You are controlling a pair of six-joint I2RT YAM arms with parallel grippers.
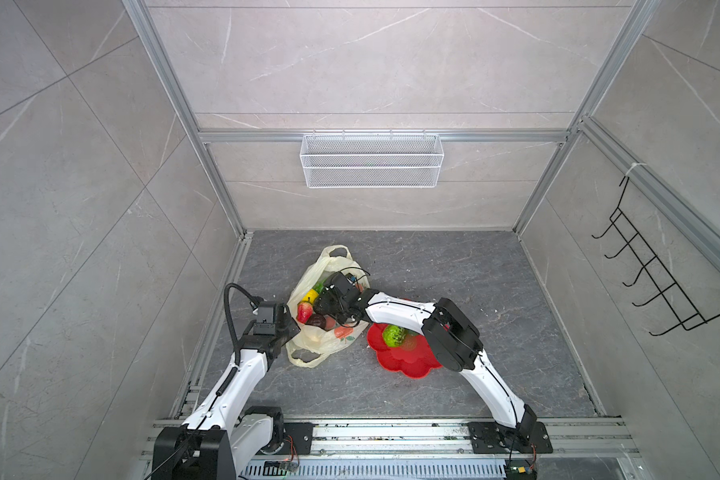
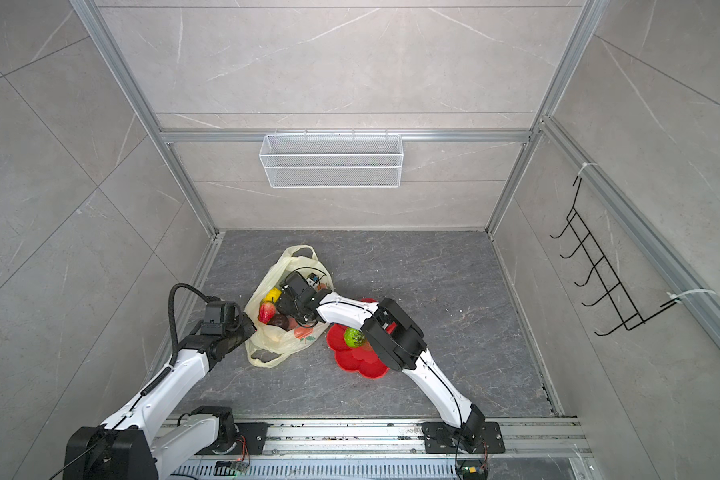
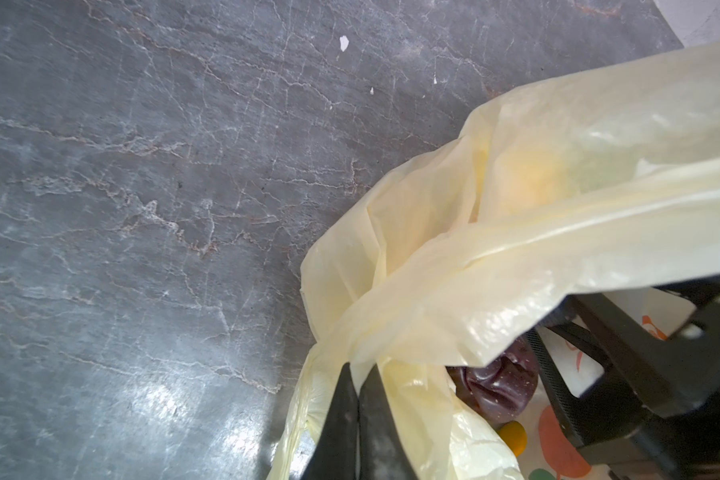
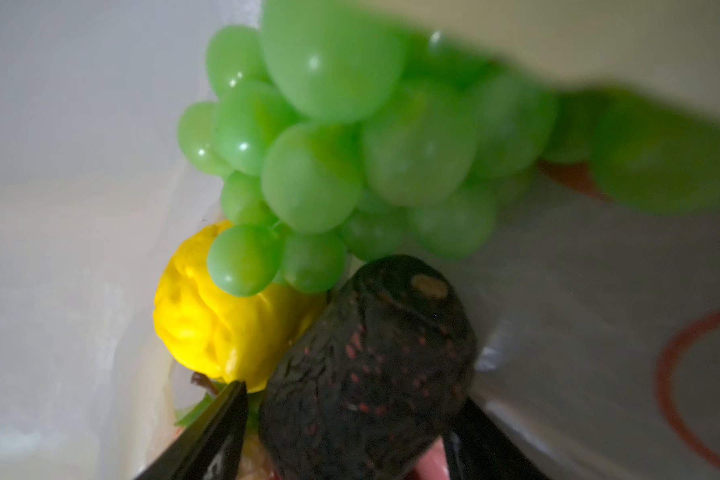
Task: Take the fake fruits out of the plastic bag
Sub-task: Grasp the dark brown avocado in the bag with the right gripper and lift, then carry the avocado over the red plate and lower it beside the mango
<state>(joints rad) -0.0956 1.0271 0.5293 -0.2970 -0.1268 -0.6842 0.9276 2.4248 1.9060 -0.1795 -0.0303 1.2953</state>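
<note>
Plastic bag (image 1: 323, 340) lies on the dark grey surface (image 1: 495, 299), left of centre, mouth open. It is thin pale-yellow film w/ orange fruit prints, one handle loop at the far end and one at the near end.

Right end effector (image 4: 352, 395) reaches across into the mouth. Its fingers are spread wide either side of a dark rough fruit (image 4: 375, 340) w/ red flecks & a tan stem scar. A sliver of gap shows at one finger; contact at the other can't be told.

Left end effector (image 3: 360, 370) is at the bag's near-left edge, fingers pressed together, pinching the rim film.

Inside the bag:
- green grape bunch (image 4: 329, 166), furthest in
- yellow knobbly fruit (image 4: 213, 328), beside the dark one & touching the grapes
- red strawberry (image 1: 304, 312) & glossy dark brown fruit (image 1: 316, 321), by the left side of the mouth in both top views

Just right of the bag sits a red flower-shaped plate (image 1: 408, 365) w/ a green bumpy ball (image 1: 393, 336) on it, partly under the right arm's elbow. White wire basket (image 1: 371, 166) hangs on the far wall.
</note>
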